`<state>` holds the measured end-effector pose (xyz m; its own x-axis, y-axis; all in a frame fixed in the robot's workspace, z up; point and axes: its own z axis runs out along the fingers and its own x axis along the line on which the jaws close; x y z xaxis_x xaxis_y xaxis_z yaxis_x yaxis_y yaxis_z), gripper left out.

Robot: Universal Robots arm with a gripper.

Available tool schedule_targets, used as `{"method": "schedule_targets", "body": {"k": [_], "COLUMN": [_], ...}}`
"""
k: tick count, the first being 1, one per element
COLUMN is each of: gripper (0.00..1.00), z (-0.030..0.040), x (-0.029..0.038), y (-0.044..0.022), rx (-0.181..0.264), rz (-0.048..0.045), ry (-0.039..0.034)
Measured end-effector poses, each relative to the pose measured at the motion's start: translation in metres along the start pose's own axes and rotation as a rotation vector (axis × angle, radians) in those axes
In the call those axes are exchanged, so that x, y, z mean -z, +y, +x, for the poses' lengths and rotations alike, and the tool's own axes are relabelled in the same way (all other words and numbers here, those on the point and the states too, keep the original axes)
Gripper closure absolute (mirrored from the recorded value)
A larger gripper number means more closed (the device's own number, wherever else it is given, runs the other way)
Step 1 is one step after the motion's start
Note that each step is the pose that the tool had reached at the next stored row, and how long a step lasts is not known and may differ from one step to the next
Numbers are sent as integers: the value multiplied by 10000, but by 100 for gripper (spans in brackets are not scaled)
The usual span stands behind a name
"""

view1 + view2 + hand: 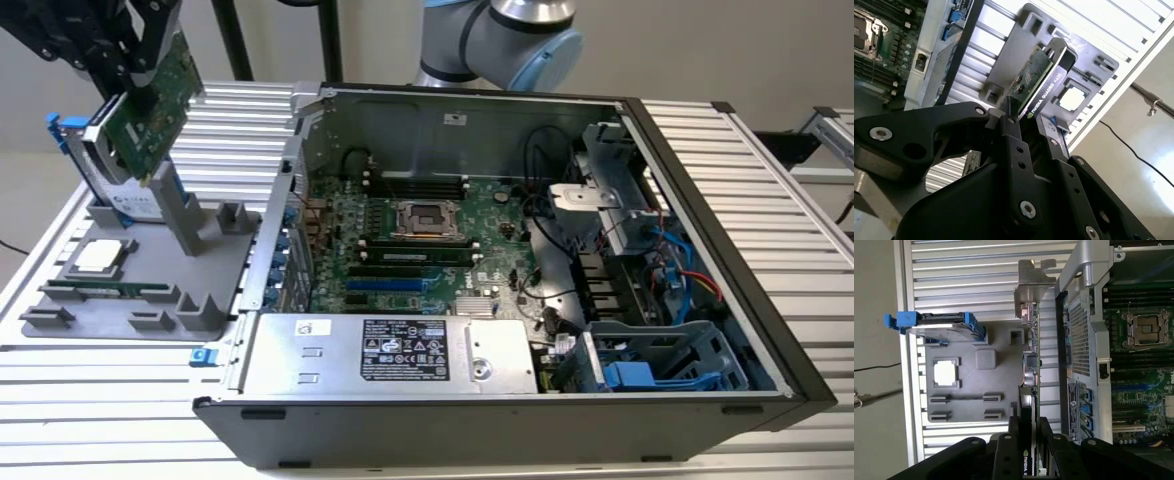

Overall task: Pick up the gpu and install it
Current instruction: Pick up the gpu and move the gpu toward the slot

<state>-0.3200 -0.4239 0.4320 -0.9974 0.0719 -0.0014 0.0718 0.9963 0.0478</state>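
Green-boarded, black-shrouded thin rectangular gpu (151,112) (1040,84) (1031,342) is hanging tilted over the grey plastic parts tray (80,312), at the exterior view's left of the open black computer case (694,250). The black two-fingered hand (130,62) (1026,122) (1029,429) is grasping the gpu's upper edge, just above the silver hard drive with blue rails (112,190).

Gripper (1029,424) clamped on the gpu (1031,365), which is seen edge-on with its silver bracket (1030,287) at the far end. Behind it lies a grey holder (979,405) bearing a blue-railed hard drive (936,325) and a processor (946,373). An open computer case (1079,340) stands just beside it.
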Motion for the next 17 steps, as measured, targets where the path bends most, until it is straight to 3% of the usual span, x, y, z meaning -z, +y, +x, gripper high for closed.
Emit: {"method": "schedule_targets", "body": {"k": [17], "gripper": [100], "z": [-195], "x": [-1], "y": [14], "rx": [0], "rz": [0], "ry": [0]}}
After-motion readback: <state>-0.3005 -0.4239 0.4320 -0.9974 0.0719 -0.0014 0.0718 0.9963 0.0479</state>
